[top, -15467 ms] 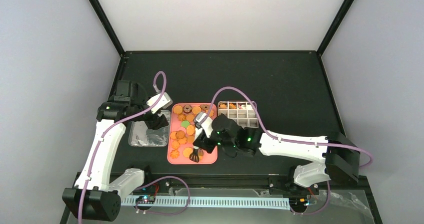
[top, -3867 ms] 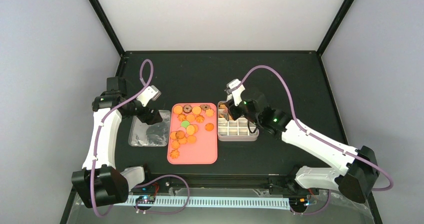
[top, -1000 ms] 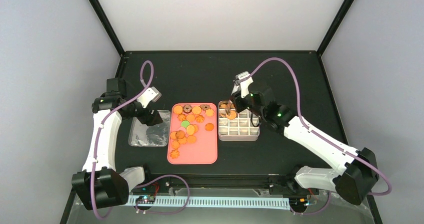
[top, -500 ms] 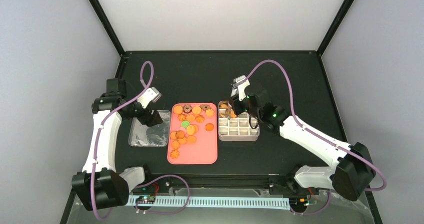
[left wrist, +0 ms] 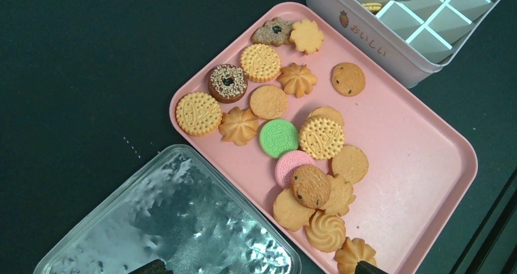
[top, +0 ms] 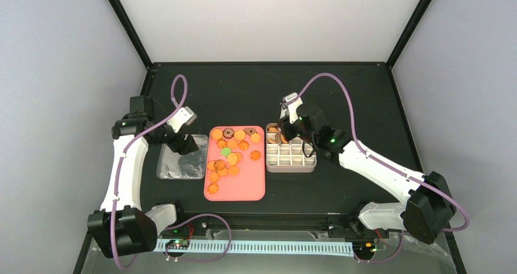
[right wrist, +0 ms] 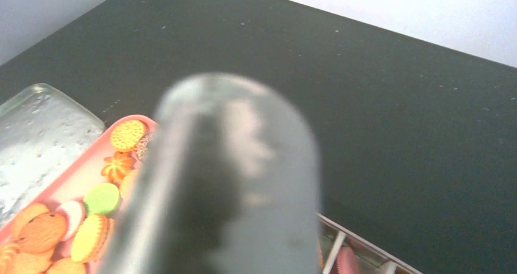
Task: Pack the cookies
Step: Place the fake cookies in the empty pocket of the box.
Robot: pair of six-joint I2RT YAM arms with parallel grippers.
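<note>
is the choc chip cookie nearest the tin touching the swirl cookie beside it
Apart. The left wrist view shows a strip of bare pink tray between the chip cookie and the swirl cookie.

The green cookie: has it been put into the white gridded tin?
No, the green cookie lies on the pink tray among the other cookies, outside the white tin.
</note>
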